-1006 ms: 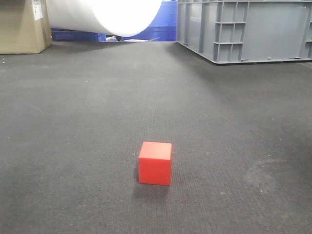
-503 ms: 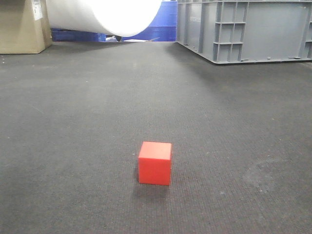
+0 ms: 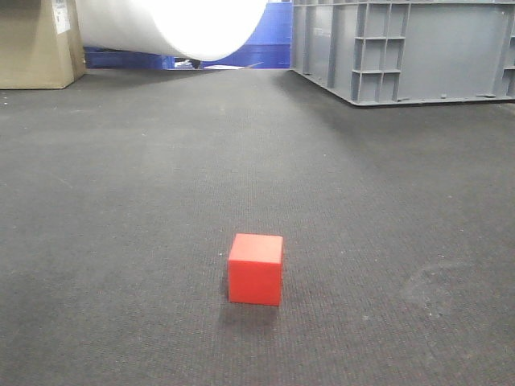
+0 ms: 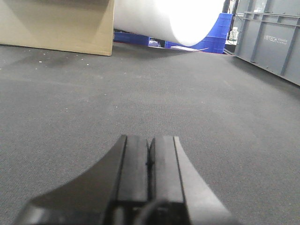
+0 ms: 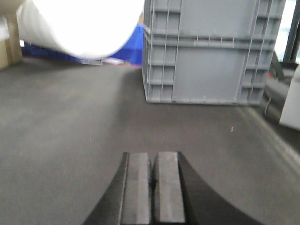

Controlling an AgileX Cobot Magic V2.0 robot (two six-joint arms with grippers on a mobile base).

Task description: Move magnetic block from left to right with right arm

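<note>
- The red block sat alone on the dark carpet, low and just left of centre in the front view, touched by nothing.
- A grey crate filled the upper right, a white roll the top centre, a cardboard box the upper left.
- The left gripper showed its fingers pressed together, empty, at the bottom of its wrist view.
- The right gripper was likewise closed on nothing, facing the crate.

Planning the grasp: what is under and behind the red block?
The magnetic block sits on dark carpet. Behind it lies bare carpet; far back stands a grey crate. Its underside is hidden.
</note>
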